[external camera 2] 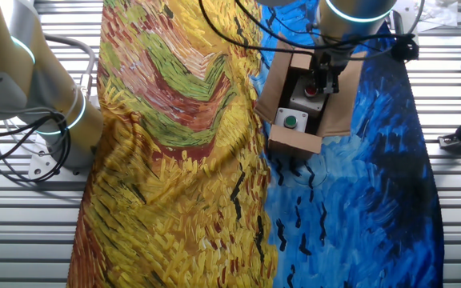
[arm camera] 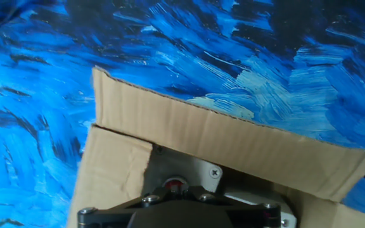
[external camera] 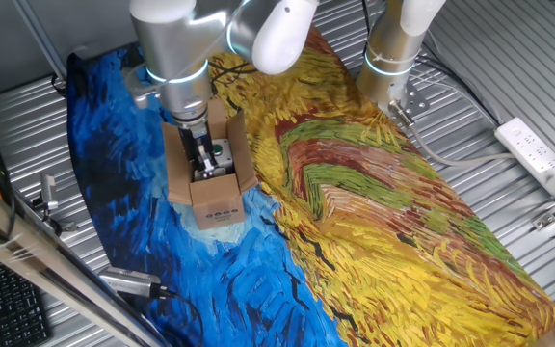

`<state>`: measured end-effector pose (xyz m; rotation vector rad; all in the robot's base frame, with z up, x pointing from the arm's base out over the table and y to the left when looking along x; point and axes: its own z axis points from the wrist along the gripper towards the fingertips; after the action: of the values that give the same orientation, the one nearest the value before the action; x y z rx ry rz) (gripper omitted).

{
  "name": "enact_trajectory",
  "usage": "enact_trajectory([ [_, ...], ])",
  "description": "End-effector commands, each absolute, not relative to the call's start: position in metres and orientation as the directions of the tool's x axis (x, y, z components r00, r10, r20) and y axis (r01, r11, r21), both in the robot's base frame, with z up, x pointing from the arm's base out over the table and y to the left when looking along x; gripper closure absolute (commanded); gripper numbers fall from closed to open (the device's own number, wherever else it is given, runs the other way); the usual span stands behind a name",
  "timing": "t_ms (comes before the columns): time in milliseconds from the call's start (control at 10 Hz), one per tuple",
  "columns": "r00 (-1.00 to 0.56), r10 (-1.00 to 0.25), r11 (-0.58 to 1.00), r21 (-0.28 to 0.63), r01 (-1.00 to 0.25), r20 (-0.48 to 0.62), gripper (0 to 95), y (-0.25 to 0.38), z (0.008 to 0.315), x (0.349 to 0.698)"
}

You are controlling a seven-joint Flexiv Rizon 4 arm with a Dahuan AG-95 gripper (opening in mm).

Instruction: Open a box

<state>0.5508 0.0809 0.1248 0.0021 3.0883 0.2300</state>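
— How do the jaws (external camera: 203,172) stand?

— Lowered into the open box (external camera: 210,188), close together as far as I can see; whether they pinch anything, I cannot tell.

— And the box?

— On the blue part of the painted cloth (external camera: 374,222) over the worktop (external camera: 27,125), flaps (external camera 2: 272,84) spread outward. Inside sits a white device with a green button (external camera 2: 291,122). Black print marks the end face (external camera: 222,212).

— Anything else?

— A white power strip (external camera: 536,154) at the worktop's edge.

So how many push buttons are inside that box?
2 show. A green button sits near the box's end opposite the black print; a red button lies just behind it, under the gripper. The gripper may hide more.
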Motion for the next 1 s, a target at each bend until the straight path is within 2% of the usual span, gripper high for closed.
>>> enact_trajectory([
  [100, -0.999, 0.015, 0.988, 0.156, 0.009, -0.04, 95.0, 0.085, 0.129, 0.553],
  [1000, -0.999, 0.04, 0.986, 0.163, 0.035, -0.026, 95.0, 0.098, 0.143, 0.561],
])
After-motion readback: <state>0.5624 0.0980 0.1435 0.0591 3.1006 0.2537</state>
